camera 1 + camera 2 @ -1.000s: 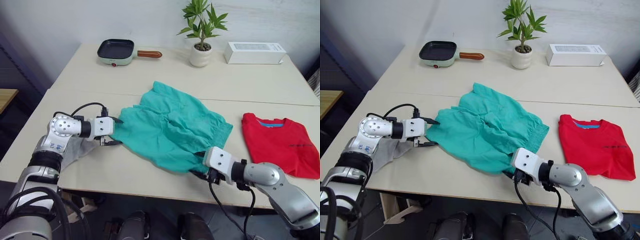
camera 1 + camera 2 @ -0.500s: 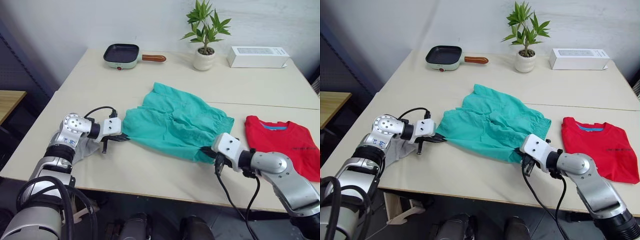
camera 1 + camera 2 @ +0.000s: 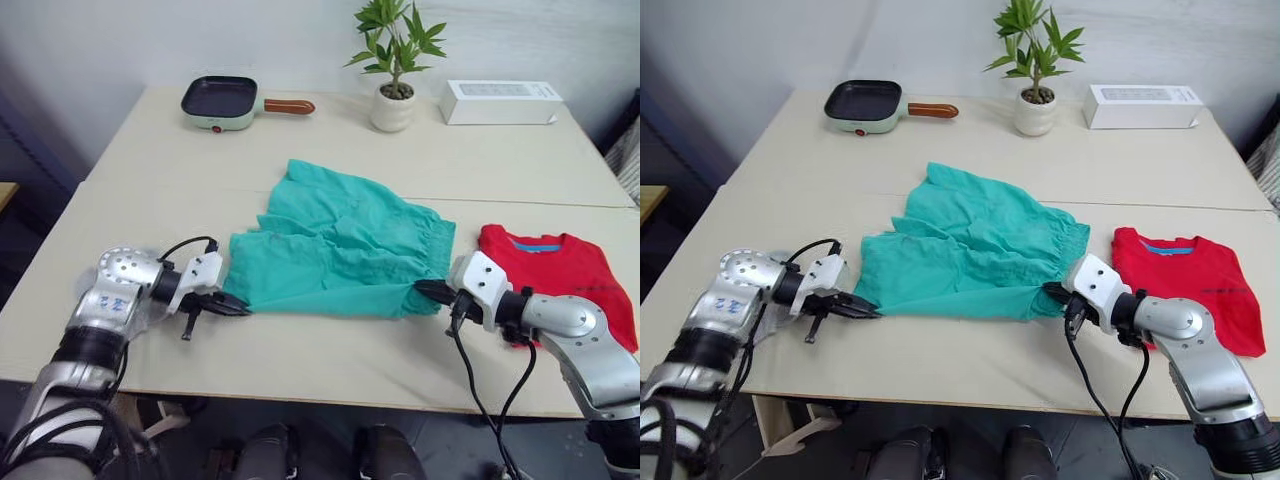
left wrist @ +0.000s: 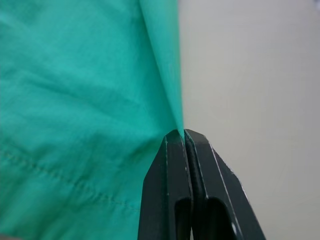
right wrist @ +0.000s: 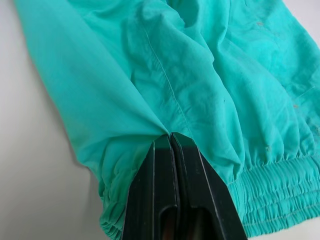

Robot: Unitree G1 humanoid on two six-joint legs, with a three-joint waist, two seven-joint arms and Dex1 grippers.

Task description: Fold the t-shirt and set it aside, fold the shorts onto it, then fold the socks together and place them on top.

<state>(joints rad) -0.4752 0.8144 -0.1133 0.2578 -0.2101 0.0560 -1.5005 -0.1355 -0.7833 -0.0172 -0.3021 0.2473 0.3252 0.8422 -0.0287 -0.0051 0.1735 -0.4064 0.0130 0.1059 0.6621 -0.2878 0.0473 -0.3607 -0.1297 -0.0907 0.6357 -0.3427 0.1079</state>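
The shorts are spread across the middle of the frame on the pale desk, stretched between the two claws along their near edge. The left claw is seen at the lower left of the garment, at its near left corner, and the right claw at the lower right, at the near end of the gathered waistband.

In the left wrist view, the left claw's fingers are pressed together with a thin fold of the teal fabric pinched at their tips; the cloth fans away from the tips on one side, while bare desk is seen on the other. In the right wrist view, the right claw's fingers are likewise closed tight on a ridge of the shorts, just beside the elastic waistband, with the fabric drawn up into a crease at the tips.

The far part of the shorts lies rumpled, reaching toward the centre of the desk. The t-shirt is laid flat at the right of the frame, just beyond the right claw, its blue neck band turned toward the far side. A patch of grey fabric is partly seen beneath the left arm at the lower left; whether it is the socks cannot be told.

At the top of the frame, a small pan with a brown handle, a potted plant and a white box stand along the far edge.
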